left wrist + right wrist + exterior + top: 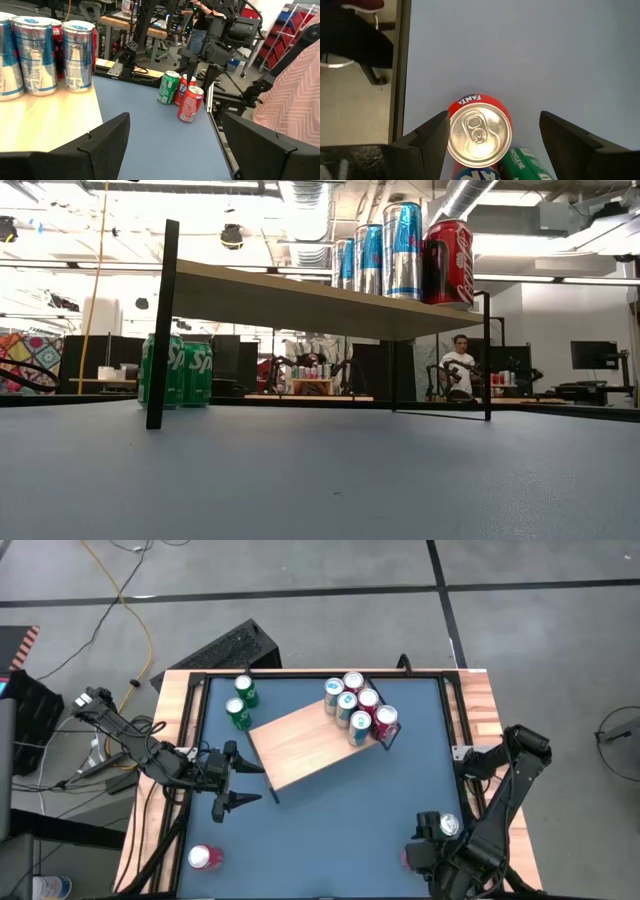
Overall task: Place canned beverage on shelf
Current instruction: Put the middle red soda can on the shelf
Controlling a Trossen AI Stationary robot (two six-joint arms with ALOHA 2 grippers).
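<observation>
On the shelf (305, 745), upper right: six cans (358, 706). Two green cans (242, 702) upper left. Left gripper (240, 780) released; right gripper (425, 862) spread above Fanta can (479, 131).

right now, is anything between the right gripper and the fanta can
Nothing visible. The right gripper hangs open directly over the Fanta can, its top showing between the fingers. A green can and a red can stand tight beside it, which may crowd a finger.
</observation>
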